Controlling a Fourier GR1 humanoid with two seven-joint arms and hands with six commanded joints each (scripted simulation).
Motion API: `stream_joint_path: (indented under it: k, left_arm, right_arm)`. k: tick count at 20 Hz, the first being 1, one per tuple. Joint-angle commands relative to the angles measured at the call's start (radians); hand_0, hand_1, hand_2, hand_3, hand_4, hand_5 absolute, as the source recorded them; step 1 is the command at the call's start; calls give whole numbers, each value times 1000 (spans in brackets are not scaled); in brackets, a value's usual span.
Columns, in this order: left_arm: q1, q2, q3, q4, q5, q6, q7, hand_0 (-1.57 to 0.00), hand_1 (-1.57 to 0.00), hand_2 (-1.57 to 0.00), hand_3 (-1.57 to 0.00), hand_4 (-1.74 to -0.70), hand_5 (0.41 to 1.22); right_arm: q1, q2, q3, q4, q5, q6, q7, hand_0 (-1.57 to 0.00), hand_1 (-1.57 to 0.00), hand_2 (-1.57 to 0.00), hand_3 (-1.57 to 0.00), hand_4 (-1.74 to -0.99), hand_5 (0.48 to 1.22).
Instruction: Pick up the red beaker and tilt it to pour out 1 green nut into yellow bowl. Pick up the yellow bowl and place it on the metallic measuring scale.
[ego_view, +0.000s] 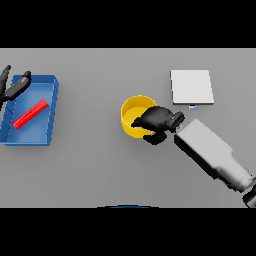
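The robot's right arm (212, 152) is the closest thing, coming in from the near right corner of the grey counter (100, 165) and slanting up toward the middle. At its end the dark right hand (156, 121) sits on the right side of the yellow bowl (132, 117). Its fingers curl over the bowl's rim, so it is grasping the bowl. The bowl is near the middle of the counter, a bit toward the far edge. I cannot tell if a nut is inside it.

Near the far right side lies the measuring scale (192, 87), a flat pale square. It is close to the bowl but not touching it.

By the left edge of the counter is a blue tray (52, 107). The red beaker (31, 114) lies on its side in the tray, slanted. The left hand (15, 87) shows at the tray's far left corner. Its fingers look loose and spread, holding nothing.
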Motion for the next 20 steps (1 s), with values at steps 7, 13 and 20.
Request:
stream_joint_path:
  k: [7,13,20]
  left_arm:
    - [0,11,1,-15,-3,10,4,1,1,1,1,-725,698]
    - [1,11,-5,-24,-4,4,5,1,1,1,1,-717,693]
    - [1,10,-3,-20,2,-2,15,1,1,1,1,-724,693]
  right_arm:
    - [-6,-12,5,-9,-10,-19,-38,-1356,-1341,-1192,-1041,-1660,1163]
    - [0,-19,-5,-31,-26,-39,-32,-1515,-1511,-1314,-1285,-1720,1206]
    - [2,-89,-86,-141,-90,35,-4,-1559,-1558,-1414,-1252,-1737,1218]
